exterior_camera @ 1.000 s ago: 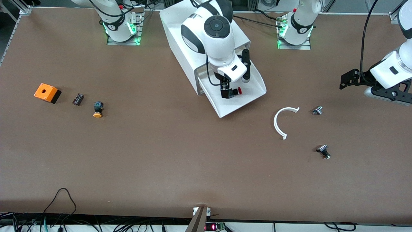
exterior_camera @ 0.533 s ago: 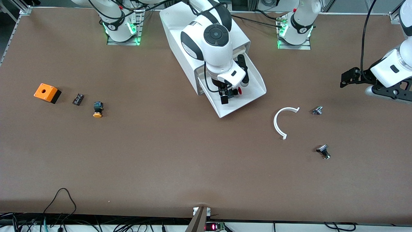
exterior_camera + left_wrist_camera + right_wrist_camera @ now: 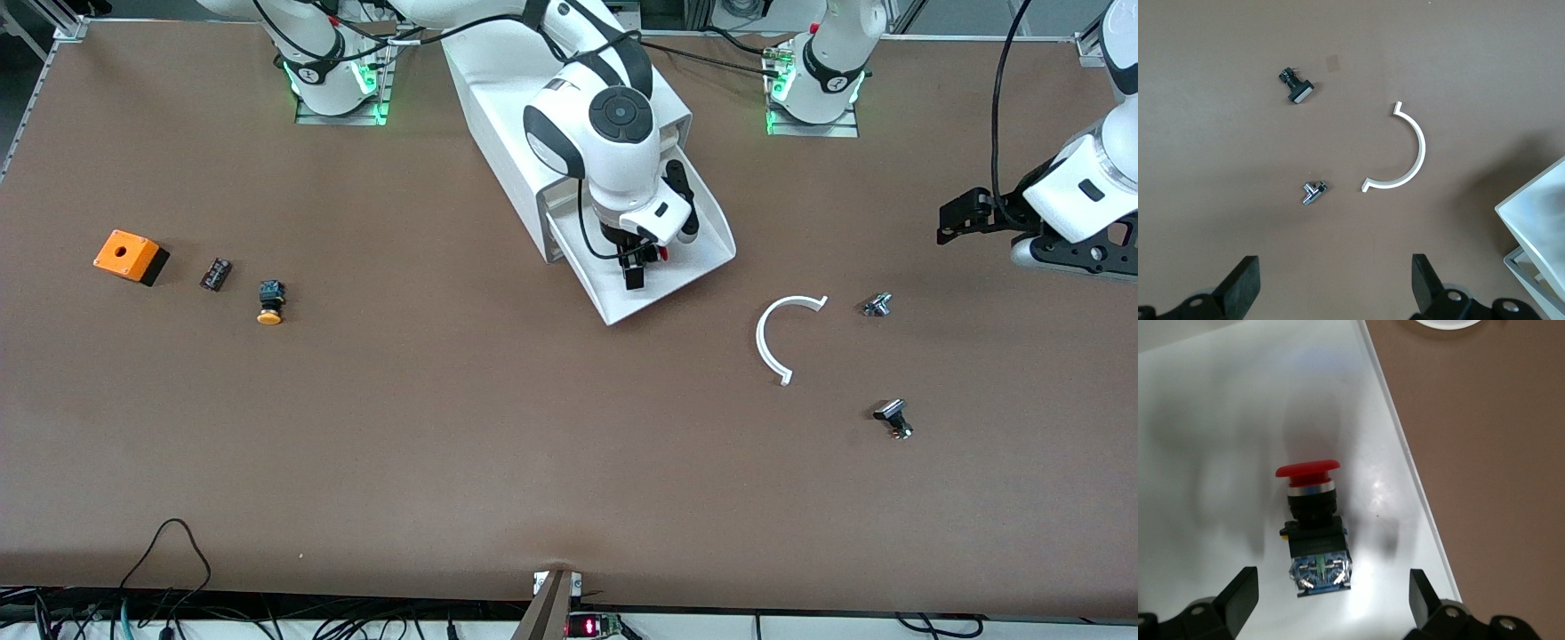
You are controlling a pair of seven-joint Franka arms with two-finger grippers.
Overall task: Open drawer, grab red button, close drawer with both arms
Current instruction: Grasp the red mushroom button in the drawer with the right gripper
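Drawer [image 3: 702, 258]: pulled open from the cabinet [image 3: 498, 98]. Button [image 3: 1313, 532]: lying inside it, ungrasped. Right gripper [image 3: 1328, 600]: above it, fingers apart. Step: the grab; next, lower and close. Left gripper [image 3: 1331, 287]: apart, waiting over the table's left-arm end.

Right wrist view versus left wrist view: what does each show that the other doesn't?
Only the right wrist view: the red button lying in the drawer, between the open right gripper fingers. Only the left wrist view: the whole white arc and two small metal parts under the open left gripper. Both: brown table and some drawer.
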